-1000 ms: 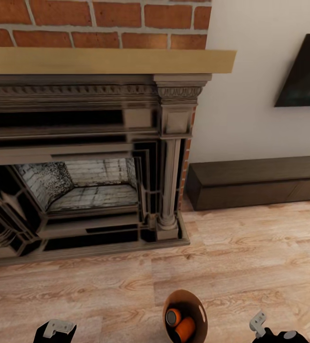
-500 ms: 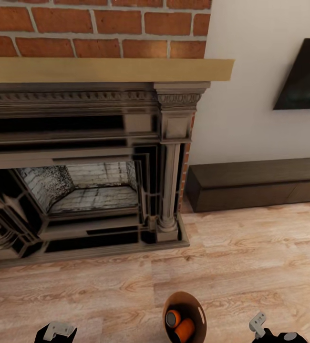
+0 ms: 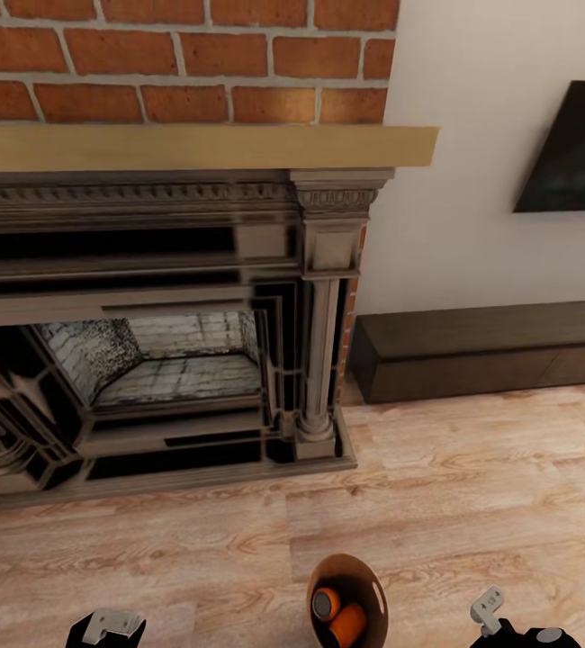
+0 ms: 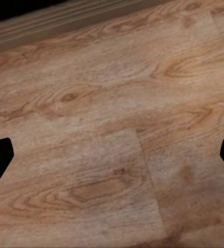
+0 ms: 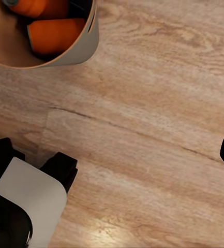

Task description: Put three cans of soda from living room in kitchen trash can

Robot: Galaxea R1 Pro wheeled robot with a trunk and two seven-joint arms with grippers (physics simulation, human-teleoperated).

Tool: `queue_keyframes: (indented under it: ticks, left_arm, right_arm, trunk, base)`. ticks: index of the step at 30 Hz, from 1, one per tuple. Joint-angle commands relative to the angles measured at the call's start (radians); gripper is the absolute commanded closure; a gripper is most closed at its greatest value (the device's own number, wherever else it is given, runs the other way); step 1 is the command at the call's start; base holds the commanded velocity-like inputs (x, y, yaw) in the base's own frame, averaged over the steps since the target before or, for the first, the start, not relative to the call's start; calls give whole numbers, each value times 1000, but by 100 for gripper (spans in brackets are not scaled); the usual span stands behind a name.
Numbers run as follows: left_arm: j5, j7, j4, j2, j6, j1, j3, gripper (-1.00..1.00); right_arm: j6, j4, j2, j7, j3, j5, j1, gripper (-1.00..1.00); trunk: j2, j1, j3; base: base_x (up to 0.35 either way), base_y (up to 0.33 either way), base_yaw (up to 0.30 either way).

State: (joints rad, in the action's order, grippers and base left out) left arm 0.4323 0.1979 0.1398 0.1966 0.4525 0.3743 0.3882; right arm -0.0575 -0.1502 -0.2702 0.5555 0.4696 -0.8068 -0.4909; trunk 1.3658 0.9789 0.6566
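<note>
Cans sit inside the bin [image 3: 347,601], which is at the bottom centre of the head view, on the floor [image 3: 472,486] between the two arms. Largest thing is the brick fireplace [image 3: 162,315] with a tan mantel [image 3: 193,147], filling the left and centre. Right of it a low dark cabinet [image 3: 486,346] runs along the white wall, with a black TV [image 3: 571,148] above. Light wood plank floor below. Bin is brown inside, pale outside; right wrist view shows its rim [image 5: 88,44] near that arm. Two orange cans [image 3: 339,614] lie in it, touching. Left gripper [image 3: 105,623] and right gripper [image 3: 490,612] hang low at the frame edge; jaws of both are spread, holding nothing.
</note>
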Motion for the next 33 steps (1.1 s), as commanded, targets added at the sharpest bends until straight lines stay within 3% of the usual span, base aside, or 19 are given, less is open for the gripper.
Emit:
queue_keyframes:
  ticks: [1, 25, 33]
  left_arm:
    - [0, 0, 0, 0, 0, 0, 0, -100]
    - [1, -1, -5, -2, -3, 0, 0, -100]
    - [0, -9, -104, 3, -14, -8, 0, -100]
  right_arm:
    - [0, 0, 0, 0, 0, 0, 0, -100]
    - [1, 4, 6, 0, 1, 0, 0, -100]
    - [2, 30, -1, -15, 4, 0, 1, -100]
  trunk:
    - [-7, -4, -3]
    - [-175, -96, -78]
    - [-231, -127, -104]
  base:
    - [0, 0, 0]
    - [0, 0, 0]
    - [0, 0, 0]
